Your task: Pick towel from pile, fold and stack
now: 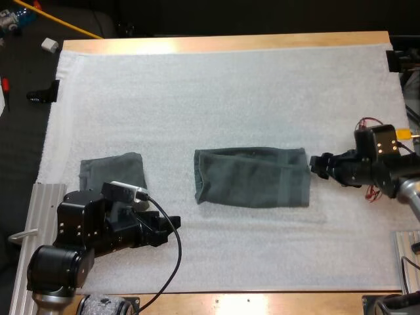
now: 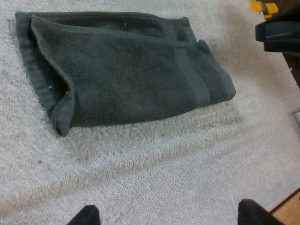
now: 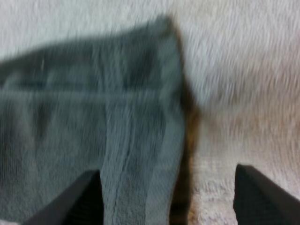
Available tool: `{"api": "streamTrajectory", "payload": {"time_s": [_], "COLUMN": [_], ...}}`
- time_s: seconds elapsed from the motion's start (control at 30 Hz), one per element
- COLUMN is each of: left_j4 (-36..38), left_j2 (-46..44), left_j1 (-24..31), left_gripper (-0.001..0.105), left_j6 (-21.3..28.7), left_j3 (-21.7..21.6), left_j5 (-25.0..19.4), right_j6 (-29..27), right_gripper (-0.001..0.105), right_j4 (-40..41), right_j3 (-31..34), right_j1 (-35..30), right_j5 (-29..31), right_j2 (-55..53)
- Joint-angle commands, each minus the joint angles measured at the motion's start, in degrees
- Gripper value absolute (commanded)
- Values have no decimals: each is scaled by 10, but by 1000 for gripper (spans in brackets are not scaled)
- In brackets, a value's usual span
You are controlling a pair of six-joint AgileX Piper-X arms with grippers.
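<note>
At the near left corner of the white mat, left gripper low over bare mat, fingers spread wide and released, nothing between them; aimed toward the mat's middle, well short of the long towel; just beyond the left arm, toward the mat's left edge, a second towel, dark grey-green, folded flat into a small square, its near part hidden behind the arm; farther in, at about the middle of the mat, the long towel again, same dark grey-green, folded into a strip running left to right and lying flat; seen from the left wrist, upper layer set a little back from the lower along the far side, left end open with one corner curled up; at the towel's right end, right gripper, extended from the mat's right edge, tips just beside the hem; fingers parted and released, one over the towel's end band, the other over bare mat, perhaps brushing the cloth, though too blurred to settle; farthest off, wooden table along the mat's far edge.
</note>
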Motion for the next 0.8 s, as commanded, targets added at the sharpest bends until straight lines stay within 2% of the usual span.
{"api": "streamTrajectory", "payload": {"time_s": [0.0,0.1,0.33,0.77], "left_j4": [0,4,3,0], "left_j2": [-2,-2,-3,0], "left_j1": [0,-1,0,-1], "left_gripper": [58,58,58,58], "left_j6": [2,1,-1,0], "left_j3": [-3,-4,-3,-3], "left_j5": [3,5,3,0], "right_j6": [-11,-26,-31,39], "right_gripper": [58,58,58,56], "right_j4": [-19,-44,-63,-102], "right_j3": [-3,-3,-3,-4], "right_j1": [-29,-37,-26,35], "right_j5": [-64,-105,-150,-153], "right_j2": [39,103,182,211]}}
